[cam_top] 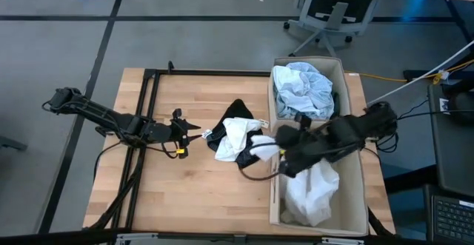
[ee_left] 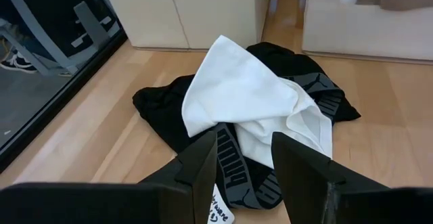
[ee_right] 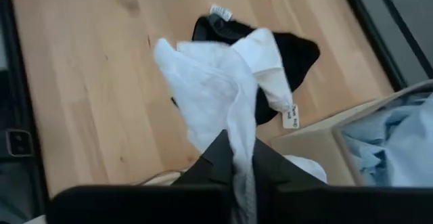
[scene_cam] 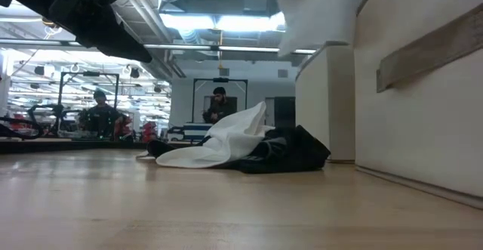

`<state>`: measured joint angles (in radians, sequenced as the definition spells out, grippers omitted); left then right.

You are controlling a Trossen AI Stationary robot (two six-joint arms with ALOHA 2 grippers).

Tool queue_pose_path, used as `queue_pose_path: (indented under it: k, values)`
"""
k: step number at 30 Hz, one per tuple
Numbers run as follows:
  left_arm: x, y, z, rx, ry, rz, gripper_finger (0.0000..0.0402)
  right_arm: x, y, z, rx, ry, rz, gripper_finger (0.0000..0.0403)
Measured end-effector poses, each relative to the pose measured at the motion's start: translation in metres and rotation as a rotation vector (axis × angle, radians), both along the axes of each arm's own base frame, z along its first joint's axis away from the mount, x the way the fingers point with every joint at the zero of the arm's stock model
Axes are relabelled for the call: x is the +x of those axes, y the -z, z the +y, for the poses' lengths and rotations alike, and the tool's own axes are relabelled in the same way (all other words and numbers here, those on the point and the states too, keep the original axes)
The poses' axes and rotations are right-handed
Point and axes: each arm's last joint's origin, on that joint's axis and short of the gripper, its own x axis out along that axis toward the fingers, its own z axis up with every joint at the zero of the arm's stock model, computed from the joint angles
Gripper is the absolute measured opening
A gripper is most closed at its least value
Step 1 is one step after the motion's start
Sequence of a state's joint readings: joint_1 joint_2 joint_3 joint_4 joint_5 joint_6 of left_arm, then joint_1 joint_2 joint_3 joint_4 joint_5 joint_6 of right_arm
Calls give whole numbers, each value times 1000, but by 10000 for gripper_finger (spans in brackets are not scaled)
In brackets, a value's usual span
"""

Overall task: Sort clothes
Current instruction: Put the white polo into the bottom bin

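Observation:
A black garment with a grey waistband [ee_left: 233,176] lies on the wooden table [cam_top: 185,193], and a white garment [ee_left: 237,88] lies on top of it. Both also show in the high view, the black one [cam_top: 238,112] and the white one [cam_top: 233,138]. My left gripper [ee_left: 243,173] is open above the table near the pile's left edge, and it shows in the high view [cam_top: 198,135]. My right gripper [ee_right: 242,176] is shut on another white garment [ee_right: 203,82] above the pile's right side, next to the beige boxes [cam_top: 348,75]. My right gripper pinches a bunched part of the white garment [ee_right: 240,153] between its two fingers, from above, slanting down. The cloth hangs below the fingers. In the low view its lower end [scene_cam: 317,23] hangs clear above the table.
Two beige fabric boxes stand at the table's right. The far one holds pale blue clothes [cam_top: 300,89] and the near one holds white clothes [cam_top: 311,189]. Bare wood lies left of and in front of the pile. People stand in the room beyond [scene_cam: 219,103].

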<state>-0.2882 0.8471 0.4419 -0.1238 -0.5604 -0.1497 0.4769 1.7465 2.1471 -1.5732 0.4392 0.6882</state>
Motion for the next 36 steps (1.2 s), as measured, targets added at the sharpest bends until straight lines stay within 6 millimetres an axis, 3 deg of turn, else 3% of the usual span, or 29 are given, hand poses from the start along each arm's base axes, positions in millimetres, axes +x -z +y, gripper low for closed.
queue_pose_path:
  k: [8,14,20,27,36]
  values:
    - [0,0,0,6,3,2,131,-55,-28,4,85,41,-153,19]
    - [0,0,0,8,4,3,131,-94,-10,19,181,111,-143,8]
    - [0,0,0,0,0,-1,131,-126,28,35,290,245,-50,20]
    - [0,-1,0,-10,-4,-13,131,-155,89,54,326,472,179,10]
    - [1,-1,0,-24,-9,-24,131,-158,168,67,356,553,185,69]
